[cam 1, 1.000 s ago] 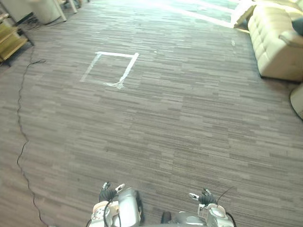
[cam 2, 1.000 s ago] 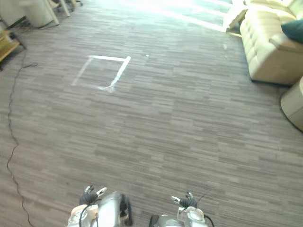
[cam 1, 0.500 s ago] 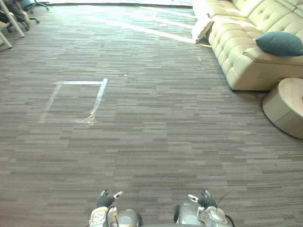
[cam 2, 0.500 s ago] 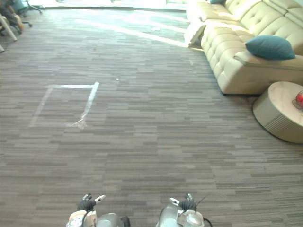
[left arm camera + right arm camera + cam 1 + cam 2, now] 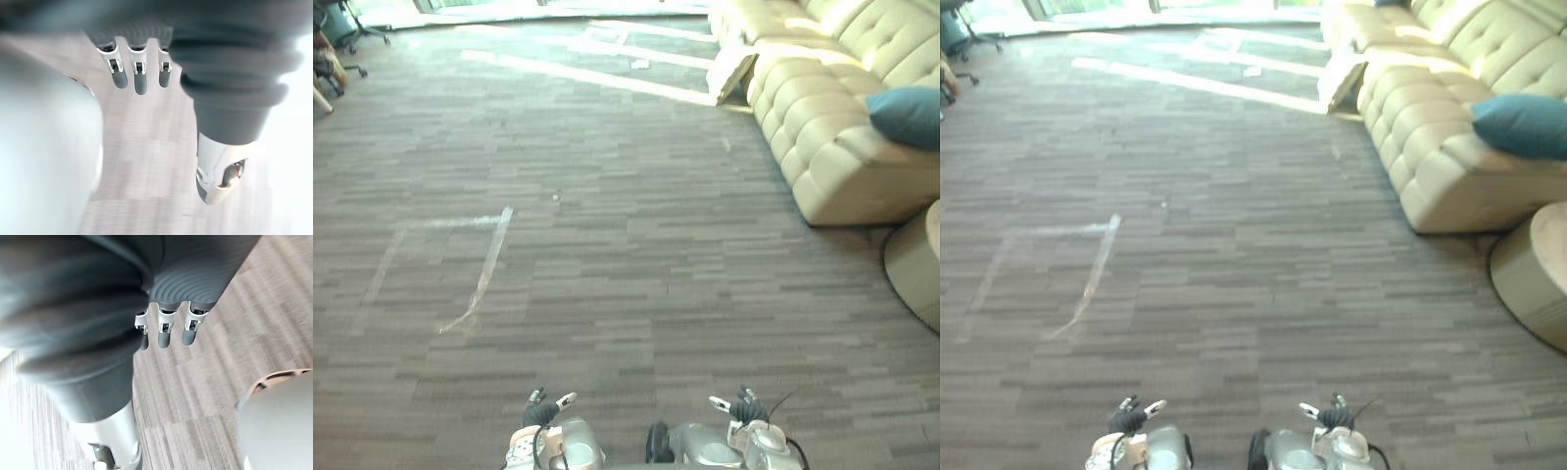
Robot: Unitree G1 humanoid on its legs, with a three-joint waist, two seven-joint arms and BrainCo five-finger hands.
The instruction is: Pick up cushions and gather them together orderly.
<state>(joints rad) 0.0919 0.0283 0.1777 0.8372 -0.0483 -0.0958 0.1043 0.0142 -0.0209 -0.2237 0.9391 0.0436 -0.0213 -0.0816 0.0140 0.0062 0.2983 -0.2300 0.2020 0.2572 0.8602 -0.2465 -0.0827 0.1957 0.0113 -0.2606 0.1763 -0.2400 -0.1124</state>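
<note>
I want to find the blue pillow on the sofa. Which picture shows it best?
The right eye view: most of the teal cushion shows, lying on the cream sofa. The left eye view cuts it off sooner at the picture's edge. Both wrist views face the carpet.

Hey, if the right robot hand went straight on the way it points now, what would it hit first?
Probably the carpeted floor: the right robot hand, open and empty, points down at it with nothing visibly between, though depth is unclear.
</note>
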